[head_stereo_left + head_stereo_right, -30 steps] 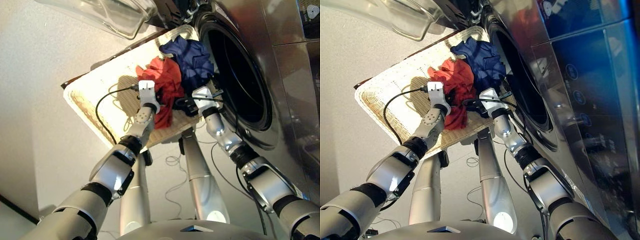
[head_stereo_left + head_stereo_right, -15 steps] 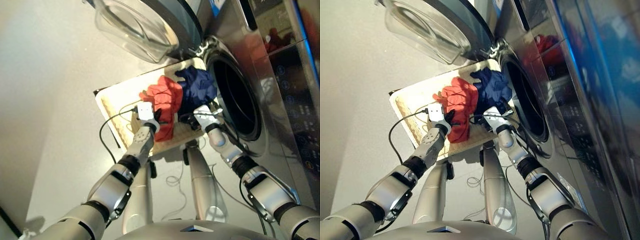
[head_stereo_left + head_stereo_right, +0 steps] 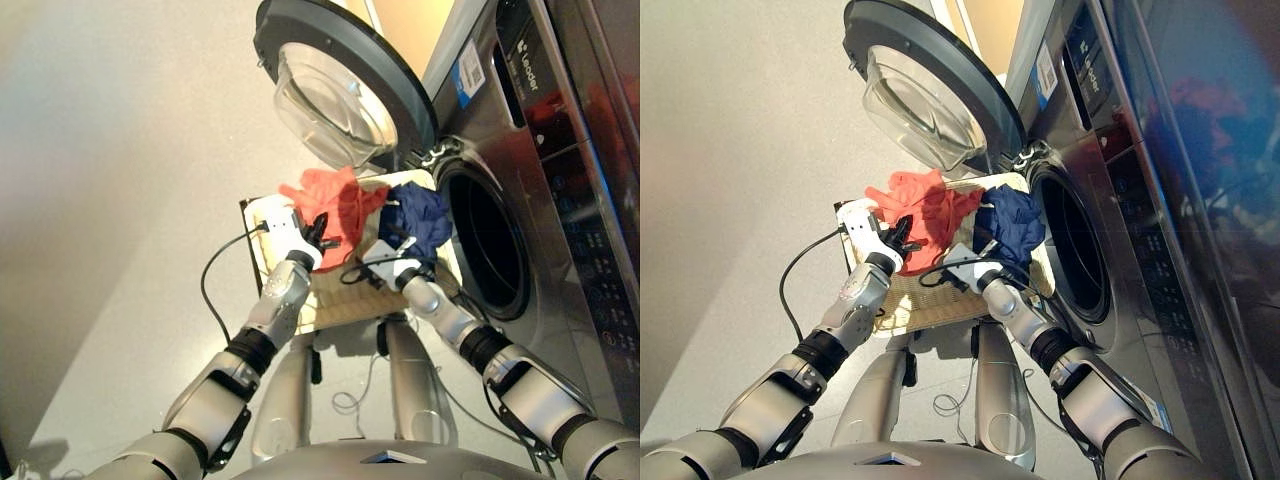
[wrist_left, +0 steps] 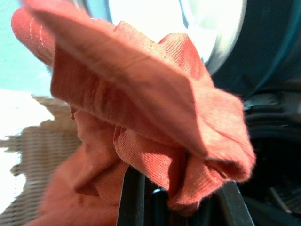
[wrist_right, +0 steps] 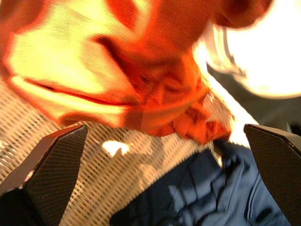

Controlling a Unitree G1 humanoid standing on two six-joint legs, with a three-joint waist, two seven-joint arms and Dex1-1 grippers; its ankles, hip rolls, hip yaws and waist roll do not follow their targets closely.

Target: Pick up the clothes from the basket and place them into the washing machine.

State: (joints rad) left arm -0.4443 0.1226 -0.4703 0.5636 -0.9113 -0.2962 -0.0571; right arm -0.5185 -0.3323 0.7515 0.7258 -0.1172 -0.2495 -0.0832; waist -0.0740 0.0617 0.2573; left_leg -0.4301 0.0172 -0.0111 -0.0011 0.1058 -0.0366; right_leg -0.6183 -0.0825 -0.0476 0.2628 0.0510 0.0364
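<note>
Facing the robot on its right, the washing machine [image 3: 520, 200] has its round drum hole uncovered, and every place below is given from that hole. Its porthole door [image 3: 345, 85] is swung wide, hanging on the far side of the hole and out over the basket [image 3: 930, 300], which lies just beside the hole's lower rim on the side away from the machine. Of the clothes, the coral-red garment [image 3: 335, 200] is lifted off the wicker, farther from the hole than the navy blue garment [image 3: 415, 220], which lies between it and the rim; no black garment shows. The left claw [image 3: 318, 235] is clamped on the red cloth, fingers buried in its folds in the left wrist view. Nearer the hole, the right claw [image 5: 155, 155] hangs over the wicker with fingers apart, holding nothing. Carrying the red cloth in means crossing over the navy heap and the right arm, under the door's edge, as I judge it.
</note>
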